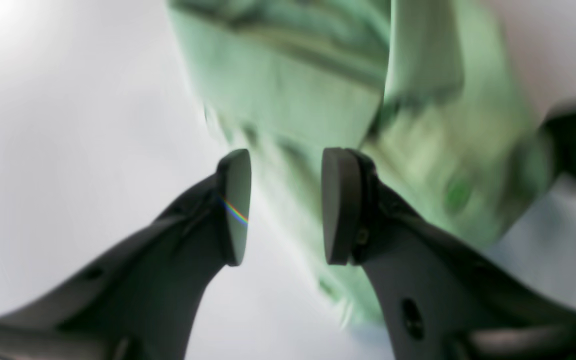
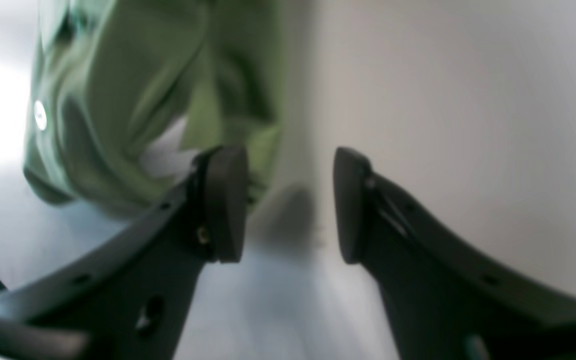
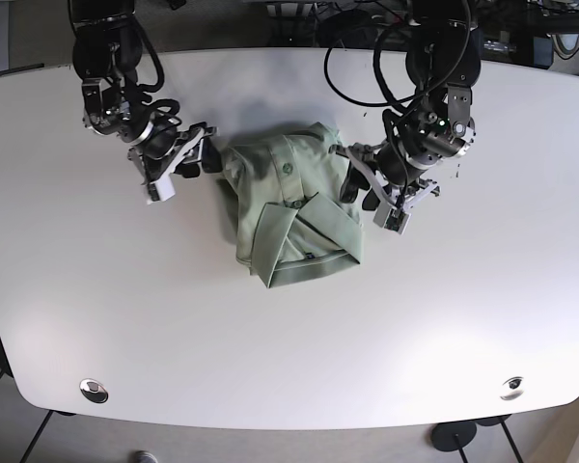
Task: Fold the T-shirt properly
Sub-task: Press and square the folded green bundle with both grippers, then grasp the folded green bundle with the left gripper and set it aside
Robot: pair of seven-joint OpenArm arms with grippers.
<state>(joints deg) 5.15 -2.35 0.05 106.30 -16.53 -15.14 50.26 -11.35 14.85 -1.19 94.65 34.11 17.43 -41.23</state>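
The light green T-shirt [image 3: 288, 204] lies bunched and partly folded in the middle of the white table [image 3: 125, 318], with the open collar at its lower part. My left gripper [image 3: 351, 177] stands open at the shirt's right edge; in the blurred left wrist view the T-shirt [image 1: 293, 90] fills the space behind the open left gripper [image 1: 285, 205]. My right gripper [image 3: 212, 155] is open just off the shirt's upper left edge. In the right wrist view the T-shirt [image 2: 143, 100] lies beyond the left finger of the right gripper [image 2: 288, 202], with bare table between the pads.
Black cables [image 3: 367, 58] hang over the table's far edge behind the left arm. Round fittings [image 3: 94, 389] sit near the table's front corners.
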